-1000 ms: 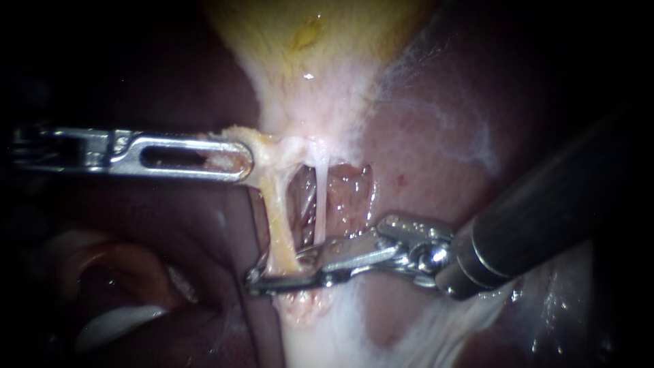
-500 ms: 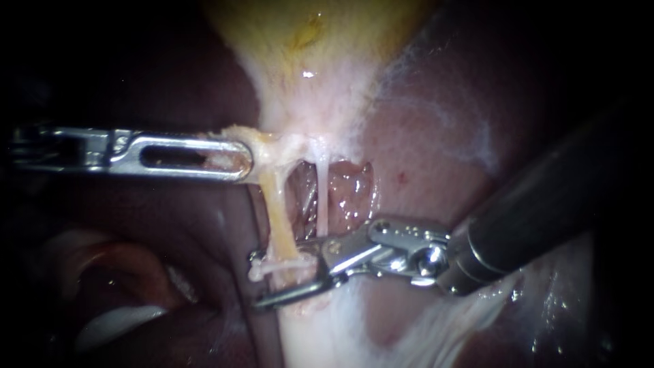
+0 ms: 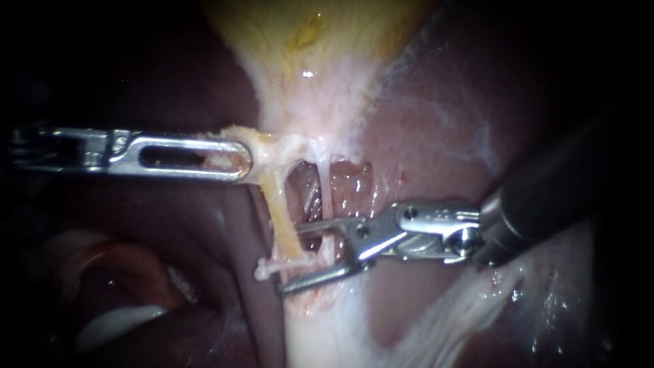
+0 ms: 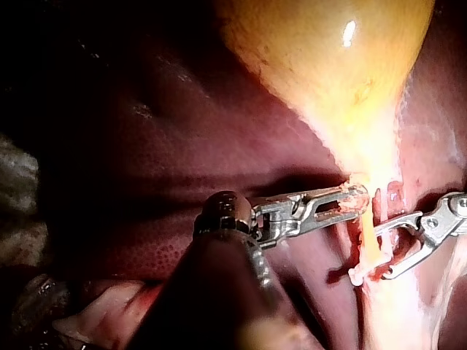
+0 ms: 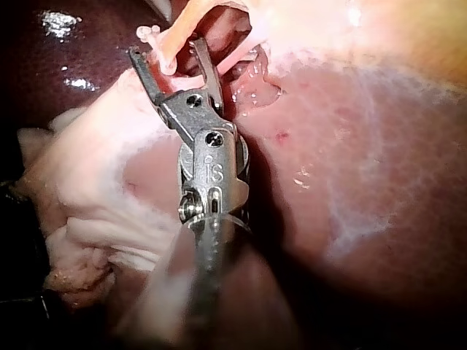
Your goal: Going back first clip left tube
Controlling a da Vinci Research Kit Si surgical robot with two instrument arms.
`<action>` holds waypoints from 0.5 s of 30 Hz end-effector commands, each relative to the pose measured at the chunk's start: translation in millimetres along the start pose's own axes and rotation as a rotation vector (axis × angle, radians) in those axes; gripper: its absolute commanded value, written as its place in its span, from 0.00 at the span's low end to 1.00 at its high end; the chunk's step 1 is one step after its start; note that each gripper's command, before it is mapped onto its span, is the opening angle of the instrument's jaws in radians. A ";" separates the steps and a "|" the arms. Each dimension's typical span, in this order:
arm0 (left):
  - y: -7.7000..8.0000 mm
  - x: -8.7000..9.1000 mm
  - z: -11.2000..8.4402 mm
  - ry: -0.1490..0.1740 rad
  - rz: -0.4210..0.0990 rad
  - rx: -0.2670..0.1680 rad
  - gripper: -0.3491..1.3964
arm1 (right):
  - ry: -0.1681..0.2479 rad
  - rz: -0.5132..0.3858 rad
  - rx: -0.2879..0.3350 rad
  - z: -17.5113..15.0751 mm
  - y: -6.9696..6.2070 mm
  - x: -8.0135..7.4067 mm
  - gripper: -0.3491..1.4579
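My left instrument (image 3: 240, 161) comes in from the left, its slotted jaws shut on the pale tissue at the gallbladder's (image 3: 306, 48) neck and holding it taut. Below it run the yellowish left tube (image 3: 281, 218) and the thin whitish right tube (image 3: 324, 194). A white clip (image 3: 272, 267) sits across the left tube's lower end. My right instrument (image 3: 291, 259) has its jaws open, with the clip's right part between their tips. The left wrist view shows the clip (image 4: 359, 274) and both instruments (image 4: 352, 200) (image 4: 381, 251). In the right wrist view the open jaws (image 5: 166, 47) flank the clip (image 5: 149, 33).
Dark red liver (image 3: 436, 136) lies on both sides of the tubes. White fatty tissue (image 3: 436, 327) spreads below the right instrument's shaft. A window of moist pink tissue (image 3: 354, 187) shows behind the tubes.
The right instrument's jaws have opened off the left tube, leaving the white clip on it. The instrument has drawn back to the right. The left instrument has held still.
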 end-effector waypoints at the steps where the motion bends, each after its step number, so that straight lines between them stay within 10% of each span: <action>1: 0.0 0.0 0.0 0.000 0.000 0.001 0.00 | 0.000 -0.001 0.000 -0.6 -0.1 0.2 0.47; 15: 0.1 0.0 -0.2 0.001 0.001 0.002 0.00 | 0.006 -0.033 -0.040 -10.3 -1.8 3.6 0.47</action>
